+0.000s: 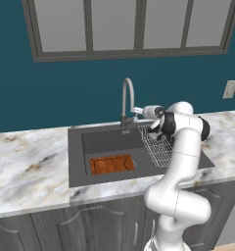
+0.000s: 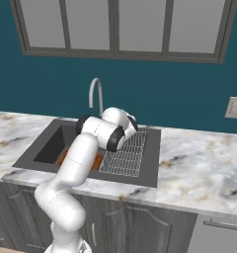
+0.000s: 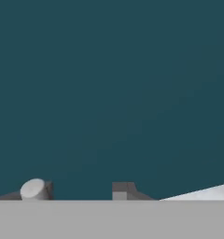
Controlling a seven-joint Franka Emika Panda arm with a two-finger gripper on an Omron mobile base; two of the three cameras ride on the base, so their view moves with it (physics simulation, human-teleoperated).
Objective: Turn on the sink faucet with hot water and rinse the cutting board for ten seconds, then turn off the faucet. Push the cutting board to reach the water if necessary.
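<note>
The sink faucet [image 1: 127,95] arches over the back of the dark sink [image 1: 76,147], and its spout also shows behind the arm [image 2: 96,91]. My gripper [image 1: 137,111] hangs just right of the faucet's base, at lever height. In the hand view the gripper [image 3: 81,193] has its fingertips [image 3: 123,190] apart with only the teal wall between them, and a pale round stub [image 3: 33,189] sits by the left tip. The orange-brown cutting board [image 1: 112,164] lies flat on the basin floor, partly hidden by the arm [image 2: 97,162]. The water is out of view.
A wire mesh rack [image 1: 156,144] fills the right part of the sink [image 2: 125,155]. Marble counter [image 1: 26,166] runs on both sides. A window [image 1: 129,24] sits above the teal wall, with an outlet [image 2: 235,107] at the right.
</note>
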